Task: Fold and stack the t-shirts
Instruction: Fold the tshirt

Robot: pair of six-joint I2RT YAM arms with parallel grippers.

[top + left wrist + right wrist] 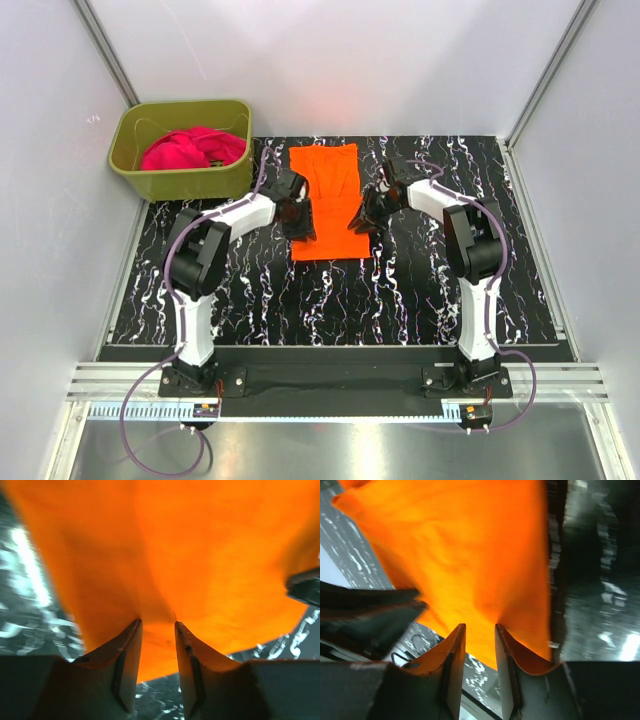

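The orange t-shirt [325, 195] is laid on the black marbled table [330, 300], folded into a long strip. At its left edge is the opening left gripper [298, 222], and at its right edge is the opening right gripper [368, 218]. The magenta-pink t-shirt [190, 150] is seen crumpled inside the olive-green tub [180, 185].

The top camera is looking down from above and behind the arms, taking in the whole table [400, 300]. The wrist cameras are looking out past the left gripper [157, 626] and right gripper [479, 627], sitting very close to the orange shirt [325, 200], which is filling both their frames and lying at upper centre of the top view.
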